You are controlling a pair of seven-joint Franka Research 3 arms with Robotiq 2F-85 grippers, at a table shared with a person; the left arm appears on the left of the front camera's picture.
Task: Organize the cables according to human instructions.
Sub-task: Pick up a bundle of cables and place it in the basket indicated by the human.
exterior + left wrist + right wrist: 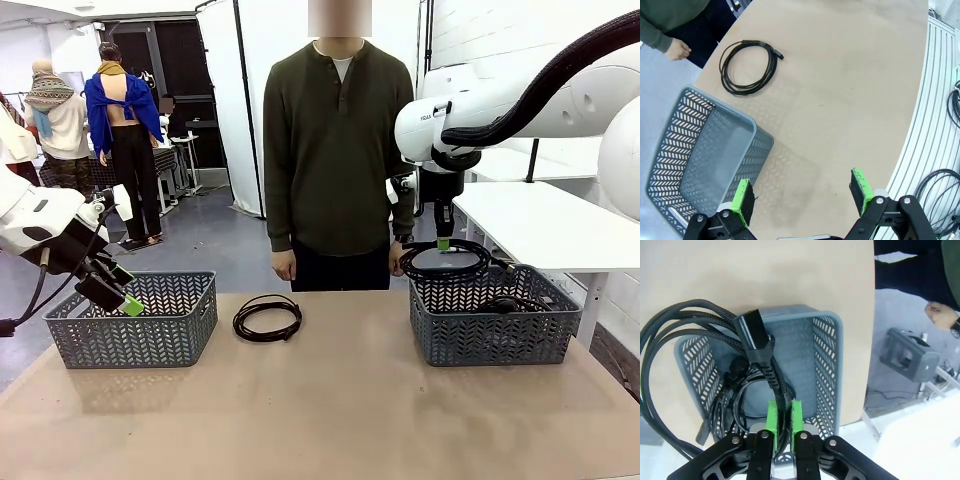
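My right gripper (443,243) (783,416) is shut on a thick black coiled cable (446,256) (695,335) and holds it over the right grey basket (495,330) (827,365). Another cable (510,303) (747,400) lies inside that basket. A thin black coiled cable (267,317) (749,66) rests on the table between the baskets. My left gripper (128,300) (802,192) is open and holds nothing, above the near side of the left grey basket (130,325) (700,155). The human (337,150) stands at the far side, arms down, one hand (678,49) near the table edge.
The tan table (320,410) has free room in front of both baskets. A white table (560,225) stands to the right behind my right arm. Loose wiring (940,190) hangs beyond the table's edge in the left wrist view.
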